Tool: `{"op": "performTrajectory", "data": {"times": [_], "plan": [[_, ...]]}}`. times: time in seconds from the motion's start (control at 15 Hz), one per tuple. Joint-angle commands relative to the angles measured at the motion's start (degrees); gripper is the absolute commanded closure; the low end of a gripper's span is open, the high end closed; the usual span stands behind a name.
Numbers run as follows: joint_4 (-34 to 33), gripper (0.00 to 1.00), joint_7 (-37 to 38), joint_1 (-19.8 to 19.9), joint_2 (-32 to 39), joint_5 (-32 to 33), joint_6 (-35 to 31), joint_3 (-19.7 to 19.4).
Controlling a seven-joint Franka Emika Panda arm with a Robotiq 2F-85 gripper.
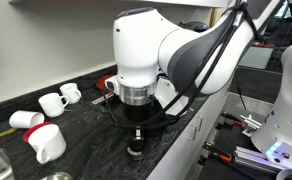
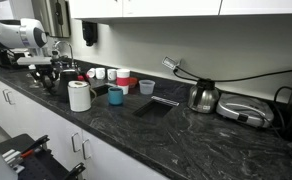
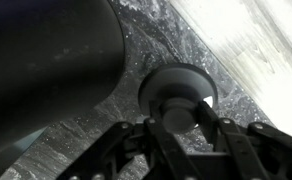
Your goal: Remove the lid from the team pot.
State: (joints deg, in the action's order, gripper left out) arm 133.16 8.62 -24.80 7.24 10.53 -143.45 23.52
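Gripping the lid [image 3: 176, 88] by its knob at centre frame, team pot [image 3: 46, 70] upper left, the claw [image 3: 183, 126] could drop it onto the desk [image 3: 146, 45] if the pinch slips.

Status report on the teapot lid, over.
Gripper straddling lid, grip unclear. Lid off, resting on counter beside pot. Nothing in the way.

Round black knobbed lid [image 3: 176, 90], off, just beside matte black pot [image 3: 46, 70]
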Motion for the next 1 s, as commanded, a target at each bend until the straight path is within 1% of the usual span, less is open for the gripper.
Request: {"op": "performTrajectory", "data": {"times": [0.0, 0.2, 0.27, 0.33, 0.4, 0.47, 0.6, 0.73, 0.8, 0.93], "plan": [[-0.66, 0.84, 1.05, -0.76, 1.17, 3.36, -1.81, -0.86], [-1.29, 0.84, 1.07, -0.84, 1.39, 4.2, -2.46, -0.9], [-1.5, 0.53, 0.94, -0.84, 1.31, 4.17, -2.63, -0.86], [-1.71, 0.33, 0.96, -0.87, 1.29, 4.16, -2.79, -0.85], [-2.0, 0.28, 1.14, -0.92, 1.29, 4.18, -2.76, -0.88], [-2.25, 0.28, 1.13, -0.95, 1.3, 4.22, -2.67, -0.91], [-2.74, 0.17, 1.32, -0.96, 1.29, 4.26, -2.44, -0.99], [-3.34, 0.03, 1.11, -0.81, 1.06, 3.4, -2.25, -0.91], [-3.93, 0.0, 0.95, -0.72, 0.79, 2.55, -1.67, -0.78], [-5.19, 0.0, 0.3, -0.61, 0.32, 0.8, -0.26, -0.38]]}}
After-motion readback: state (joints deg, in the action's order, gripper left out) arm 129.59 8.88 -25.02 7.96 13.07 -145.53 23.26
